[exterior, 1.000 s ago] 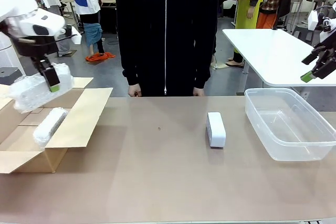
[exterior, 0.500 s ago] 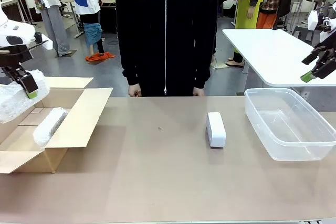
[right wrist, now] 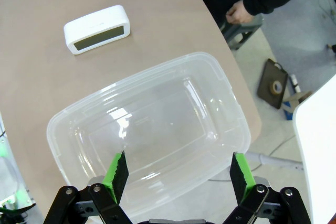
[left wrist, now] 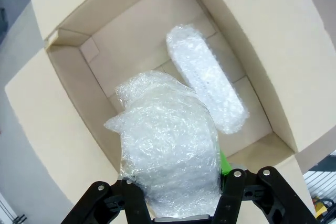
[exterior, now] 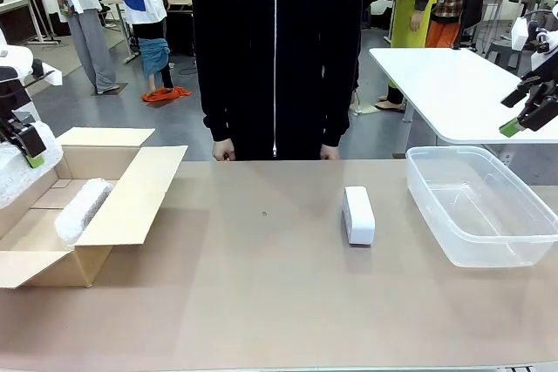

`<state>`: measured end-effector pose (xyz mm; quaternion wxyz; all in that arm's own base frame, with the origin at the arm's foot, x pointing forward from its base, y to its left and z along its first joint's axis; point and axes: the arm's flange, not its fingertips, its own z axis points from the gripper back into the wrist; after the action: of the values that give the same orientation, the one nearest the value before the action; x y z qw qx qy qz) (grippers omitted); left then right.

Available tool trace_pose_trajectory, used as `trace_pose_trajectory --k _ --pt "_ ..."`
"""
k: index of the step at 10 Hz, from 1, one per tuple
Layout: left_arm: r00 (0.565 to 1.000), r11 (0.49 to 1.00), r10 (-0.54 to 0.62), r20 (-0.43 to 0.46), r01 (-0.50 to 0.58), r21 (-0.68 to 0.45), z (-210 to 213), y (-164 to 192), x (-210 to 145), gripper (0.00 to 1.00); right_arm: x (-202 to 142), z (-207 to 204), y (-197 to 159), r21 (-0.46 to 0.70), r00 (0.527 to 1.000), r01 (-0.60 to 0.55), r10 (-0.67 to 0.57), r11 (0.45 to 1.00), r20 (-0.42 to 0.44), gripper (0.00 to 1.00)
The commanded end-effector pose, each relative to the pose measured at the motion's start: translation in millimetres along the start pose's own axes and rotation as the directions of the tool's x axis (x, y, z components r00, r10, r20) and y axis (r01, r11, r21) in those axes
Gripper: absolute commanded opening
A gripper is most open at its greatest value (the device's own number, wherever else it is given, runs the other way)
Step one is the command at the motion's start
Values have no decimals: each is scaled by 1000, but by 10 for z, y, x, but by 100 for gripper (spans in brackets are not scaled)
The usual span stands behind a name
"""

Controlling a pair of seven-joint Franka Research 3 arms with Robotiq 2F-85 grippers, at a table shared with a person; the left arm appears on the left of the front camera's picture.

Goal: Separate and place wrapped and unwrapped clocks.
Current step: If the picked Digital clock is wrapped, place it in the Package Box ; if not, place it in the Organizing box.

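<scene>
While the left pincer (exterior: 33, 150) hangs at the counter's (exterior: 261, 294) left end, above the open cardboard box (exterior: 131, 202), it is clamped on a bubble-wrapped clock (left wrist: 168, 150). In the front view this bundle is partly cut off by the picture's left edge and sits higher than the box flaps. The left wrist view looks down past it, one green pad (left wrist: 224, 163) peeping out beside the wrap, into the box. A second wrapped clock (left wrist: 207, 80) lies flat on the box floor, slanting across it. From the front it shows as a pale roll (exterior: 83, 209) inside the box.

Right of the middle, the bare white clock (exterior: 358, 214) lies on the counter, near the clear plastic tub (exterior: 510, 254) but apart from it. In the right wrist view its dark face (right wrist: 101, 34) is turned toward the tub side.

The right pincer (right wrist: 178, 174) is raised over the tub, its jaws spread wide with nothing between them, green pads to either side.

A person in a black zipped jacket stands at the far edge, both hands (exterior: 224, 151) hanging just behind the counter
</scene>
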<state>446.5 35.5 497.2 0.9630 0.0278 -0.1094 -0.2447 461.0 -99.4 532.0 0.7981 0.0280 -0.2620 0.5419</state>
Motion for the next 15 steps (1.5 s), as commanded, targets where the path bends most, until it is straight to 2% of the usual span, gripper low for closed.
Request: trace_pose_trajectory --k 1,7,12,13,15 --pt "998 999 50 27 -49 -23 -159 76 20 54 -10 -15 -9 7 1000 -2 2 1000 13 100" --pt "982 982 190 -4 -190 -3 -529 265 81 54 -10 -15 -9 7 1000 -2 2 1000 13 100" --pt "991 993 116 59 -115 -20 -742 342 137 54 -10 -15 -9 7 1000 -2 2 1000 13 100" --pt "988 988 155 10 -155 7 -726 315 104 54 -10 -15 -9 7 1000 -2 2 1000 13 100" --pt "988 988 155 10 -155 7 -726 315 104 54 -10 -15 -9 7 1000 -2 2 1000 13 100"
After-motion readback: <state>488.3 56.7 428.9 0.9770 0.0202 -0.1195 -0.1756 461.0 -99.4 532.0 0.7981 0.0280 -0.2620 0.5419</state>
